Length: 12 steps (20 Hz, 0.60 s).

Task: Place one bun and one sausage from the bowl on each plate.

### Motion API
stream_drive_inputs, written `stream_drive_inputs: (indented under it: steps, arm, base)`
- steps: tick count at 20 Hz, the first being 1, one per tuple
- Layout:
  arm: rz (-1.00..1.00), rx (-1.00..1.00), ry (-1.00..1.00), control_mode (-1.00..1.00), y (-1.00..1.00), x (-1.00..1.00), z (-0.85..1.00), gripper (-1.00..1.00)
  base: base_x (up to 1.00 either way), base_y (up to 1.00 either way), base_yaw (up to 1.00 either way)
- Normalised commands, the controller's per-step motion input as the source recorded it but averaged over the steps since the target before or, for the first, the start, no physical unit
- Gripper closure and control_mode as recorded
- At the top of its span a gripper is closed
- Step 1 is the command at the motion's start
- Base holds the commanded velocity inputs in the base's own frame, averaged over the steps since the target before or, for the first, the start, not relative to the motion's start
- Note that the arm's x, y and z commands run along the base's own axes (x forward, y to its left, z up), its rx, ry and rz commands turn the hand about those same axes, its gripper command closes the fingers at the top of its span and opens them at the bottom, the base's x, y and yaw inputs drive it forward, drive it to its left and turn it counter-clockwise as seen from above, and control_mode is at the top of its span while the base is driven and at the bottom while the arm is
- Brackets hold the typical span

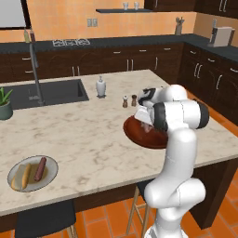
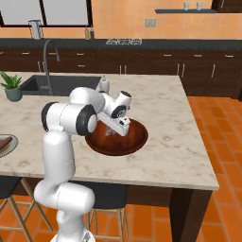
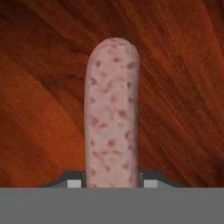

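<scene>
The wide reddish-brown wooden bowl (image 1: 139, 135) (image 2: 134, 137) sits near the counter's right front edge. My gripper (image 3: 112, 181) reaches down into it and is shut on a pale pink speckled sausage (image 3: 112, 109) that lies on the bowl's wood (image 3: 183, 87). The fingertips (image 3: 74, 181) press both sides of the sausage's near end. My hand (image 2: 116, 120) hangs over the bowl's left half. A pale plate (image 1: 49, 179) at the front left of the counter holds a bun (image 1: 22, 176) and a reddish sausage (image 1: 40, 168). That plate's edge (image 2: 9, 146) shows at the far left.
A sink (image 1: 46, 93) with a tall faucet (image 1: 35, 69) lies at the back left, beside a potted plant (image 1: 4, 104). A white soap bottle (image 1: 101, 87) and two small shakers (image 1: 129, 100) stand behind the bowl. Stools (image 1: 44, 221) stand under the front edge.
</scene>
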Motion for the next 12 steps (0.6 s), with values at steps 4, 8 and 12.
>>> stream_drive_inputs:
  steps: [4,8,12]
  arm:
    - [0.03,-0.24,-0.01,-1.00,0.30,-0.94,0.73,1.00]
    - [0.11,-0.33,-0.05,-1.00,0.42,-1.00,0.55,1.00]
    - [0.24,-0.27,-0.17,-1.00,0.31,-1.00,0.41,1.00]
  base:
    - [0.00,0.00,0.00]
    - [0.00,0.00,0.00]
    - [0.00,0.00,0.00]
